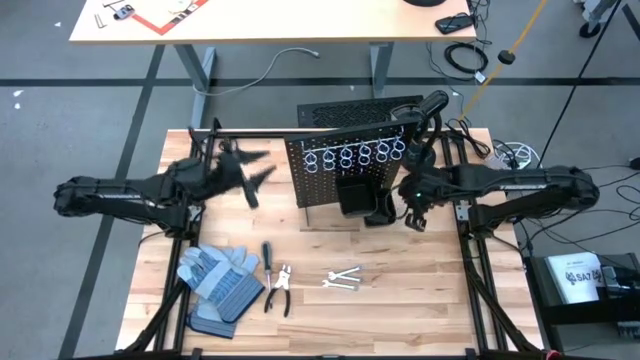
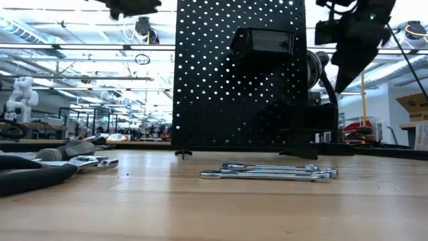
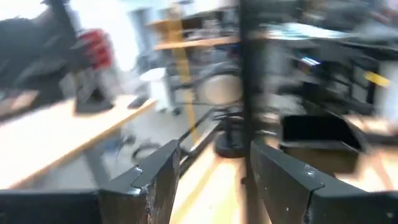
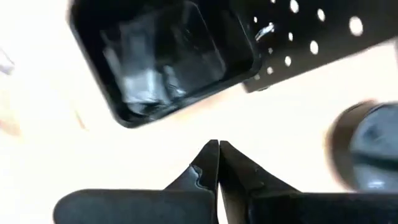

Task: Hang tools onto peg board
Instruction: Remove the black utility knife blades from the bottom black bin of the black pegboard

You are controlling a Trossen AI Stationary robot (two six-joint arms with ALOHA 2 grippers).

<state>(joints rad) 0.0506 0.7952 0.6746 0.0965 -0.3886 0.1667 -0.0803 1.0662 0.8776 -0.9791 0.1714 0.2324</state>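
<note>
Altogether two wrenches (image 1: 343, 280), one pliers (image 1: 280, 290), one screwdriver (image 1: 267, 256), two gloves (image 1: 218, 278)

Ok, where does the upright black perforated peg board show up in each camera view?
High view: upright black perforated peg board, centre, at the table's far side, foreshortened from above.
Low view: tall dark panel at centre, behind the silver wrenches.
Left wrist view: too blurred to tell.
Right wrist view: a perforated corner.
Shared landmark: the small black bin on the board.
</note>
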